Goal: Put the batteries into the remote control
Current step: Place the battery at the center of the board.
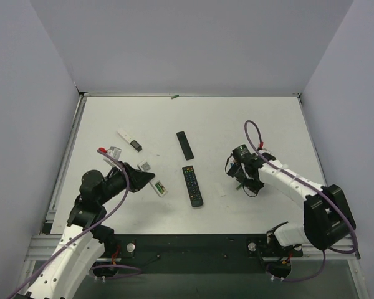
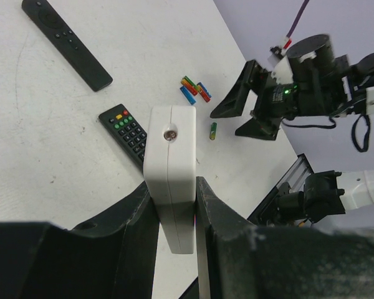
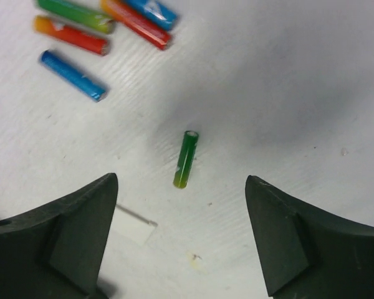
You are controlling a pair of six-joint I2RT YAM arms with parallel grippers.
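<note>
A: Left end effector [image 2: 172, 187]?
B: Clenched on the white remote control [image 2: 170, 149]. It sits between the fingers, one end projecting past the tips.
A: Right end effector [image 3: 181, 199]?
B: Released, jaws spread. One green battery [image 3: 186, 159] lies on the worktop [image 3: 287, 93] between them, untouched. Other batteries [image 3: 71, 75] are clustered ahead, to its left.

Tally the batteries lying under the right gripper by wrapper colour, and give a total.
Green batteries: 2
Red batteries: 2
Blue batteries: 2
Total: 6
</note>
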